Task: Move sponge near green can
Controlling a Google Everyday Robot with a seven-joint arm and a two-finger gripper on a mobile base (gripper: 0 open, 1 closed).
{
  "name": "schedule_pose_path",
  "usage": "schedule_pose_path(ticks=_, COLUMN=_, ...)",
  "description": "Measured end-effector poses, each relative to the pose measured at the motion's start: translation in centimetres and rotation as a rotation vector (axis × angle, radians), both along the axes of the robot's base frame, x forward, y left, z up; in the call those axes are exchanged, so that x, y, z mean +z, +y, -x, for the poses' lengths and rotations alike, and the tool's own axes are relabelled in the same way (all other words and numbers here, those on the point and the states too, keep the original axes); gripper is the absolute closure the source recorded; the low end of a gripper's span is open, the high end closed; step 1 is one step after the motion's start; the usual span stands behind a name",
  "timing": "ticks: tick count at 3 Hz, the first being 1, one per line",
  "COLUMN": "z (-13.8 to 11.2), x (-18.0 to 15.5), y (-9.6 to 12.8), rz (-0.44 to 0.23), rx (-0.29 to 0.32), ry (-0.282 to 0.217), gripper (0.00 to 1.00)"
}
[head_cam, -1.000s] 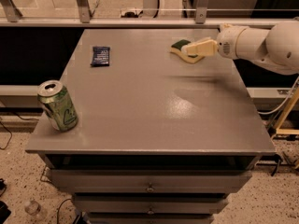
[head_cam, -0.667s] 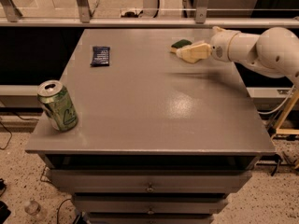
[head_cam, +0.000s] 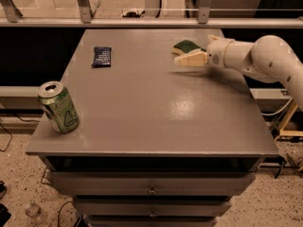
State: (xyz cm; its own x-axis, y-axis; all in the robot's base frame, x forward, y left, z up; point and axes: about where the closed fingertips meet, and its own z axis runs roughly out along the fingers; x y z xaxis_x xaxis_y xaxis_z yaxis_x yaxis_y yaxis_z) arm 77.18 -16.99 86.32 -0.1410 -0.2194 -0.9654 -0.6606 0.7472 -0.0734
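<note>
1. Table [head_cam: 142,108]: grey flat-topped cabinet w/ drawers [head_cam: 151,183] below the front edge, metal pulls. It stands on a speckled floor [head_cam: 19,160].
2. Sponge [head_cam: 187,46]: wavy-edged, dk green scouring top over pale yellow foam base. It lies flat at the far right of the tabletop, near the back edge.
3. Green can [head_cam: 59,107]: light green drink can, silver top & rim, white/dk green markings. It sits at the front left corner, leaning a little, well apart from the sponge (diagonally opp. corner).
4. Packet [head_cam: 102,56]: small, dk blue, flat. It lies far left-centre, between neither of the above and apart from both.
5. Arm [head_cam: 265,56]: white, rounded segments, entering from the right over the table's right edge.
6. Gripper [head_cam: 182,60]: cream-coloured, pointing left, low over the tabletop just in front of the sponge. Contact w/ the sponge: cannot tell. Grip state (released or clamped): cannot tell.
</note>
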Motion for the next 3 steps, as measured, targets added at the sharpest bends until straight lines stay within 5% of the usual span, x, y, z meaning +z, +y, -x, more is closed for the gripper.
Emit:
schedule_pose_path(ticks=1, z=-0.1, x=-1.8, y=0.3, rz=-0.011, rx=0.005, ry=0.046, gripper=0.0)
schedule_pose_path(ticks=3, z=-0.5, x=-3.6, y=1.3, rz=-0.051, rx=0.01, ry=0.088, gripper=0.41)
